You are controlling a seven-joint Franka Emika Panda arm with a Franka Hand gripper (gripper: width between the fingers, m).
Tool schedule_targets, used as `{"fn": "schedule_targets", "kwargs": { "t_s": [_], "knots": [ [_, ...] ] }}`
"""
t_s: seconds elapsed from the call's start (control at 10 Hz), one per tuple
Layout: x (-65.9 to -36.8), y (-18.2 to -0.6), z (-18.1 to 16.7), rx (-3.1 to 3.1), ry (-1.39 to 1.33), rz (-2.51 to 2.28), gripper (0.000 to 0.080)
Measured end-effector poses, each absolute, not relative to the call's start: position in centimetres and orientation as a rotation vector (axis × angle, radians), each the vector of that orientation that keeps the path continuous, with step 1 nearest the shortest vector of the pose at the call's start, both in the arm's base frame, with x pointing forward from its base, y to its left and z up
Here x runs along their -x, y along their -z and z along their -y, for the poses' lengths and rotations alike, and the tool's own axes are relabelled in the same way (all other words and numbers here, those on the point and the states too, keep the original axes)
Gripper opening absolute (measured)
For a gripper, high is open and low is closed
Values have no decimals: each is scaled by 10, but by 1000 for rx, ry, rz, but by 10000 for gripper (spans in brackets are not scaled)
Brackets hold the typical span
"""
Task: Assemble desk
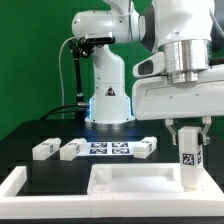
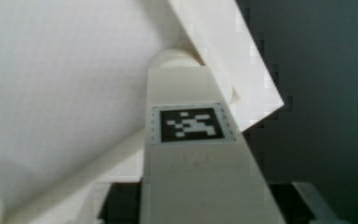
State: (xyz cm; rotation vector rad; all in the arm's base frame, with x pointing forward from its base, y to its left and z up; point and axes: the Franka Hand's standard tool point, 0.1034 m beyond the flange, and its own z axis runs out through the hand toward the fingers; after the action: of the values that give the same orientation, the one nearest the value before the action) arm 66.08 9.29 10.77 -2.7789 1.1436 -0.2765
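Claw (image 1: pixel 187 138) is clamped on one leg (image 1: pixel 187 165), with the fingers on its upper part. The leg's long axis is vertical and its marker faces the exterior camera. Its lower end sits right at the slab (image 1: pixel 125 186), at the corner on the exterior view's right. In the wrist view the leg tip (image 2: pixel 194 80) overlaps that corner's raised rim; I can't tell if it's touching or just above. So the target is straight below the claw, and my read is that the next move is a short vertical seat/twist where lateral alignment to the corner is critical. The three loose legs (image 1: pixel 45 149) (image 1: pixel 72 150) (image 1: pixel 143 147) lie flat further back on the desk (image 1: pixel 22 158), flanking the marker board (image 1: pixel 107 150), well apart from the claw.
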Motion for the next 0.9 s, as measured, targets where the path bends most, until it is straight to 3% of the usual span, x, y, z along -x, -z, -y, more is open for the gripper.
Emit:
{"fn": "schedule_targets", "kwargs": {
  "t_s": [0.9],
  "knots": [
    [-658, -106, -90, 2077, 139, -1949, 320]
  ]
}}
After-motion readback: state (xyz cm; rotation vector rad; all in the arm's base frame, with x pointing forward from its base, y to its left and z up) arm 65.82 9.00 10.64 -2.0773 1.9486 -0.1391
